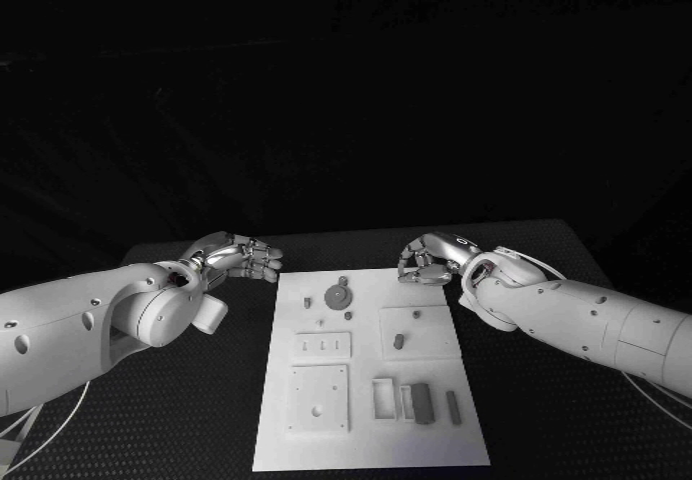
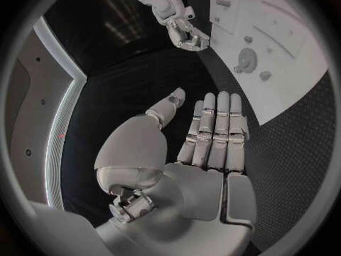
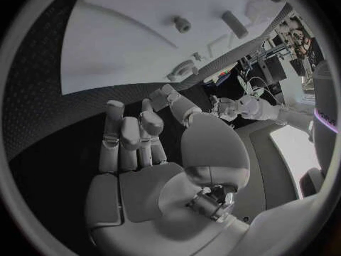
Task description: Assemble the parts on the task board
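Apparently little is assembled: loose parts (image 1: pixel 418 402) lie across the task board (image 1: pixel 368 445) at mid-surface. Beyond, the left hand (image 1: pixel 242 257) and right hand (image 1: pixel 431 258) flank its far corners, fingers apart, the left holding nothing, the right a small grey block.

task board (image 1: pixel 372 440): white
parts (image 1: pixel 336 297): grey
counter (image 1: pixel 528 400): black, finely dotted weave
left hand (image 1: pixel 245 258): silver
right hand (image 1: pixel 433 257): silver
arms (image 1: pixel 87 330): white

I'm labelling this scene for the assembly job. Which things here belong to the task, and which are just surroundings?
Belongs to the job:
task board
parts on it, e.g. round part
left robot hand, empty
right robot hand, holding a small grey block

Just there:
black table
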`<control>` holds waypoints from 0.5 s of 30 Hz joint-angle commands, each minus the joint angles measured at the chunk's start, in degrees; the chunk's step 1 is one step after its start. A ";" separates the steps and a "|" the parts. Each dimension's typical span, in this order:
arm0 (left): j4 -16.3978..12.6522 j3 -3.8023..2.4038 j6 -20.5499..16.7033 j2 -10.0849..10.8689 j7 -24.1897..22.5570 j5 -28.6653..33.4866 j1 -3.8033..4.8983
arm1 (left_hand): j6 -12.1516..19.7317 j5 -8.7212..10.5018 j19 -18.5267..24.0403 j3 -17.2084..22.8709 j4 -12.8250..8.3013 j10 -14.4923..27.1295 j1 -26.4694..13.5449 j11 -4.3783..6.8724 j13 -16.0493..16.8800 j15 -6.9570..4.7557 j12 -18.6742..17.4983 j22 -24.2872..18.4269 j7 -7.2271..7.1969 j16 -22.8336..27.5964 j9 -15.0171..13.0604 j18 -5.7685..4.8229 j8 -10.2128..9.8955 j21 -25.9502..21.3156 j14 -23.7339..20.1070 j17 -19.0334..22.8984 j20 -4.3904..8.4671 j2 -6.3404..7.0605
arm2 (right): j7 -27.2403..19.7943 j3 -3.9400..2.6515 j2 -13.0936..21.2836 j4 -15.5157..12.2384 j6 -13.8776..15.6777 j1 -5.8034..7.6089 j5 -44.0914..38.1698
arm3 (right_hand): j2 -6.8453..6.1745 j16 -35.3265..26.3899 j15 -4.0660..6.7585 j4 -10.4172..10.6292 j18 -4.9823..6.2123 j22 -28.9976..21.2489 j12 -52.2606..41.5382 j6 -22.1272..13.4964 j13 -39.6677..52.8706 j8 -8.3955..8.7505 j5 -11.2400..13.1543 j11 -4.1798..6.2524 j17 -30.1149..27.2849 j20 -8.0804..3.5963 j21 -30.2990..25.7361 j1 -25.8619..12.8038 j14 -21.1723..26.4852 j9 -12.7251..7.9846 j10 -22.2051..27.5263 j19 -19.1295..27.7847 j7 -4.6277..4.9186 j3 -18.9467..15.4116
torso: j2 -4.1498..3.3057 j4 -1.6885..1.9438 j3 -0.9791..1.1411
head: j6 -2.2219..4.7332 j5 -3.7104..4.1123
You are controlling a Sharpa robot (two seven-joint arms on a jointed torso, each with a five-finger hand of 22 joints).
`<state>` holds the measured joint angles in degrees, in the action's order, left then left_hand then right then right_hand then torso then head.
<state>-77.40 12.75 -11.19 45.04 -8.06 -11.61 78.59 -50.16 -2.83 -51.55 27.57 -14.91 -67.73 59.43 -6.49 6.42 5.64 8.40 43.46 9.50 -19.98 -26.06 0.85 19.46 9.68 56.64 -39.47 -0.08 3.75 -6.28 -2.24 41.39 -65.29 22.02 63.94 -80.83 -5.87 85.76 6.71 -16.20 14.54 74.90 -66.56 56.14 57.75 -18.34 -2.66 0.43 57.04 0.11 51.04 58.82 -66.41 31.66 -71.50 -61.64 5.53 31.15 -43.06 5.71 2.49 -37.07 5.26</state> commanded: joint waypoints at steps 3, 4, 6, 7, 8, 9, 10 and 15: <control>0.32 -0.10 -0.07 -1.33 10.07 -5.96 0.34 | -0.77 -0.03 -1.33 -0.77 1.24 -1.40 -3.07 0.46 0.79 -0.33 0.87 0.40 -0.06 -0.77 0.19 0.69 0.10 0.65 1.41 -0.85 0.35 1.16 | 6.31 0.01 0.02 -5.30 -2.83 0.95 -4.12 | 0.00 0.25 -0.01 0.06 0.46 0.70 -0.15 0.30 -0.10 -0.21 -0.12 0.40 -0.11 -0.10 0.37 -0.82 -0.36 0.14 -0.26 -0.50 0.03 -0.29 | 0.25 -0.22 -0.17 | 0.39 -0.37; 0.47 -0.10 0.77 -1.64 11.12 -6.73 0.45 | -0.94 -0.03 -1.68 -0.90 1.68 -1.78 -3.78 0.66 1.02 -0.51 1.09 0.51 -0.13 -0.98 0.20 0.77 0.14 0.81 1.79 -1.10 0.51 1.34 | 6.71 0.01 -0.12 -6.14 -3.18 1.09 -4.31 | 0.00 0.25 0.00 0.10 0.46 0.69 -0.13 0.30 -0.11 -0.21 -0.12 0.41 -0.06 -0.11 0.37 -0.89 -0.41 0.16 -0.28 -0.52 0.02 -0.29 | 0.35 -0.26 -0.23 | 0.42 -0.45; 0.55 -0.10 1.78 -2.18 12.83 -7.95 0.63 | -1.44 -0.02 -2.24 -1.20 2.87 -2.34 -5.56 0.99 1.43 -0.82 1.42 0.67 -0.34 -1.28 0.17 0.87 0.31 1.04 2.35 -1.56 0.79 1.58 | 7.22 0.01 -0.45 -7.22 -3.53 1.32 -4.57 | -0.06 0.24 0.01 0.19 0.46 0.67 -0.11 0.32 -0.12 -0.21 -0.12 0.42 -0.07 -0.12 0.36 -1.04 -0.46 0.20 -0.30 -0.56 0.01 -0.29 | 0.50 -0.32 -0.30 | 0.48 -0.69; 0.58 -0.10 2.33 -2.51 13.67 -8.55 0.74 | -1.79 0.02 -2.65 -1.33 3.45 -2.78 -6.40 1.20 1.69 -1.03 1.67 0.79 -0.49 -1.51 0.13 0.95 0.45 1.23 2.76 -1.84 0.96 1.69 | 7.45 0.02 -0.65 -7.78 -3.71 1.42 -4.78 | -0.09 0.24 0.01 0.22 0.46 0.67 -0.10 0.33 -0.12 -0.20 -0.12 0.42 -0.03 -0.13 0.36 -1.09 -0.50 0.22 -0.31 -0.57 0.01 -0.29 | 0.58 -0.35 -0.34 | 0.47 -0.88; 0.65 -0.10 2.80 -2.95 14.69 -9.22 0.86 | -2.06 0.02 -3.04 -1.39 3.92 -3.15 -7.07 1.42 1.95 -1.25 1.89 0.91 -0.65 -1.72 0.11 1.05 0.55 1.41 3.14 -2.14 1.17 1.89 | 7.75 0.03 -0.87 -8.35 -4.01 1.51 -5.04 | -0.09 0.24 0.02 0.23 0.46 0.66 -0.09 0.33 -0.12 -0.20 -0.12 0.43 -0.03 -0.14 0.36 -1.11 -0.51 0.22 -0.32 -0.58 0.01 -0.29 | 0.66 -0.37 -0.39 | 0.42 -1.09; 0.81 -0.11 3.39 -3.43 15.71 -10.01 1.02 | -2.22 0.01 -3.41 -1.59 4.72 -3.60 -8.15 1.62 2.24 -1.44 2.17 1.02 -0.71 -1.97 0.11 1.08 0.57 1.57 3.55 -2.44 1.30 1.90 | 7.91 0.03 -1.09 -8.84 -4.11 1.59 -5.17 | -0.10 0.23 0.02 0.23 0.46 0.66 -0.09 0.33 -0.12 -0.20 -0.12 0.43 -0.03 -0.14 0.36 -1.12 -0.51 0.23 -0.32 -0.59 0.00 -0.28 | 0.74 -0.40 -0.43 | 0.39 -1.26; 1.01 -0.11 4.04 -3.84 16.42 -10.87 1.22 | -2.34 0.03 -3.92 -2.11 5.57 -4.31 -9.57 2.05 2.70 -1.85 2.63 1.18 -0.81 -2.44 0.14 1.25 0.56 1.81 4.26 -2.96 1.64 1.56 | 8.08 0.04 -1.30 -9.29 -4.25 1.63 -5.24 | -0.11 0.23 0.02 0.24 0.46 0.66 -0.09 0.33 -0.12 -0.20 -0.12 0.43 -0.02 -0.14 0.36 -1.13 -0.53 0.23 -0.32 -0.59 0.00 -0.28 | 0.80 -0.40 -0.47 | 0.32 -1.37; 1.57 -0.02 4.97 -5.58 19.26 -14.36 1.76 | -4.27 -0.09 -6.80 -6.28 5.93 -8.19 -13.80 4.43 6.69 -4.28 6.04 2.24 -1.90 -5.83 0.02 1.58 1.06 3.20 7.79 -7.19 3.40 -0.05 | 8.55 0.07 -2.51 -10.81 -4.81 1.67 -5.65 | -0.12 0.23 0.03 0.26 0.46 0.65 -0.08 0.34 -0.12 -0.20 -0.12 0.44 -0.02 -0.16 0.35 -1.17 -0.56 0.26 -0.34 -0.62 -0.01 -0.26 | 1.04 -0.43 -0.59 | -0.02 -1.78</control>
<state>-75.92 12.73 -8.97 39.75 6.72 -21.32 80.20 -54.10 -2.83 -58.05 21.63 -9.01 -75.52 46.03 -2.23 12.70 1.51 14.13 45.61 7.60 -25.51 -25.98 1.79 20.27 12.71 64.05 -46.22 3.21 3.83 0.46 -2.19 39.16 -75.73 19.11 65.62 -84.70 -6.03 85.75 6.65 -16.04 14.22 74.90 -66.56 56.14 57.69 -18.34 -2.66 0.42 57.02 -0.10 51.04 58.07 -66.55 31.83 -71.69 -61.85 5.53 30.99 -42.26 5.33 2.02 -36.89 3.74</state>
